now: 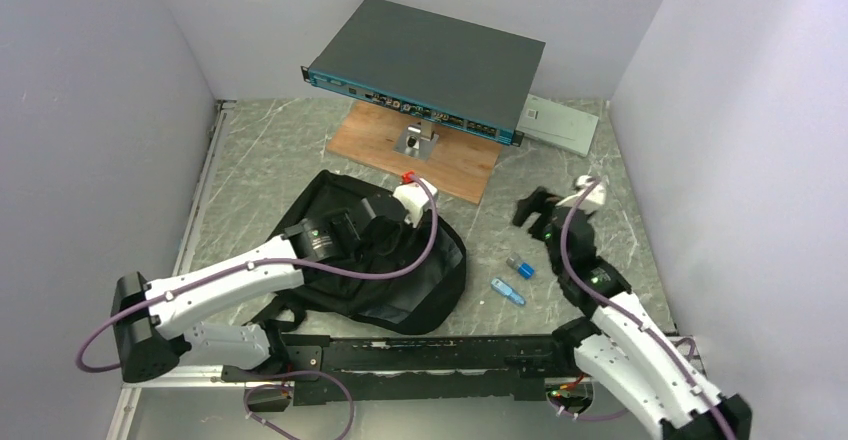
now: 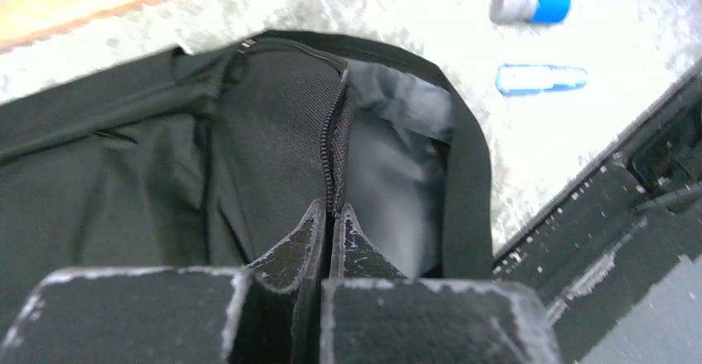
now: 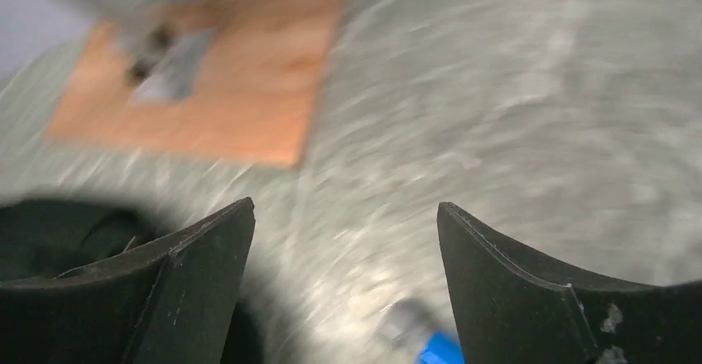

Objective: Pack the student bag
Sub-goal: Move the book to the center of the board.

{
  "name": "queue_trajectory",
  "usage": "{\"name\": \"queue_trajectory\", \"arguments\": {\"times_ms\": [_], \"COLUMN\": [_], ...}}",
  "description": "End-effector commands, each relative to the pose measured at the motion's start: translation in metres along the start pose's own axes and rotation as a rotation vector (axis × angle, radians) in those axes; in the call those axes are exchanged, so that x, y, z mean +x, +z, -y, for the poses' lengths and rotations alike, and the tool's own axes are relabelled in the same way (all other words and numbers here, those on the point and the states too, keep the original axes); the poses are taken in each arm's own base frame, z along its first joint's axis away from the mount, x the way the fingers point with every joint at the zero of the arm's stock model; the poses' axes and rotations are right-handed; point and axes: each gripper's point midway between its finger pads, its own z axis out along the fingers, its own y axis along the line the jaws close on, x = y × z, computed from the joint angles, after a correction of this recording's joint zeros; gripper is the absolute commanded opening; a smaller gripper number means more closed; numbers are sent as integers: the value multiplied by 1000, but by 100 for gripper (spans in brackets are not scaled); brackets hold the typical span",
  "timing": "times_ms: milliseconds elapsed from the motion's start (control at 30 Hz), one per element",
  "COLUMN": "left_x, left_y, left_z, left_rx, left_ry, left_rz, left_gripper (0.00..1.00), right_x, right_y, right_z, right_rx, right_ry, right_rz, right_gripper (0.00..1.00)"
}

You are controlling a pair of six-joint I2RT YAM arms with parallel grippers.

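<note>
- Well, the student bag (image 1: 385, 265) lies flat on the table (image 1: 260, 150), left of the middle and close to the near edge.
- My left gripper (image 2: 331, 215) is clenched tight on the bag's open zip edge. I think it pinches the cloth there, and grey lining shows just beside it.
- My right gripper (image 3: 345, 207) hangs over the table to the right of the bag. Its jaws are wide apart with nothing between them.
- A blue and grey stick (image 1: 519, 267) and a clear blue stick (image 1: 507, 292) lie side by side on the table, right of the bag.
- A wooden board (image 1: 450, 160) sits near the far edge, under a flat grey box (image 1: 430, 55).
</note>
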Motion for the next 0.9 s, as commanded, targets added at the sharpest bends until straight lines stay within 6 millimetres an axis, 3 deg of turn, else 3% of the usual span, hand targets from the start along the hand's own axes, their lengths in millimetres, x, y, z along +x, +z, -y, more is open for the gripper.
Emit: {"name": "queue_trajectory", "arguments": {"times_ms": [0, 167, 433, 500, 667, 767, 800, 867], "left_x": [1, 16, 26, 30, 33, 31, 31, 30], "left_y": [14, 27, 20, 17, 14, 12, 12, 13], "left_z": [39, 60, 67, 64, 58, 59, 59, 59], "left_rx": [183, 275, 348, 347, 345, 357, 359, 362], "left_ry": [-85, -94, -43, -29, 3, 18, 22, 29], "left_rz": [12, -36, -36, -32, -2, 5, 8, 14], "left_gripper": [0, 1, 33, 42, 69, 79, 80, 83], "right_x": [-23, -53, -120, -129, -125, -145, -138, -147], "right_y": [21, 87, 210, 241, 319, 351, 361, 377], "right_z": [88, 127, 158, 164, 195, 211, 218, 225], "right_rx": [292, 331, 417, 419, 440, 429, 429, 404], "right_ry": [102, 281, 118, 82, 75, 98, 106, 132], "right_rz": [67, 20, 51, 43, -2, 47, 37, 62], "right_gripper": [84, 82, 88, 89, 91, 91, 91, 91]}}
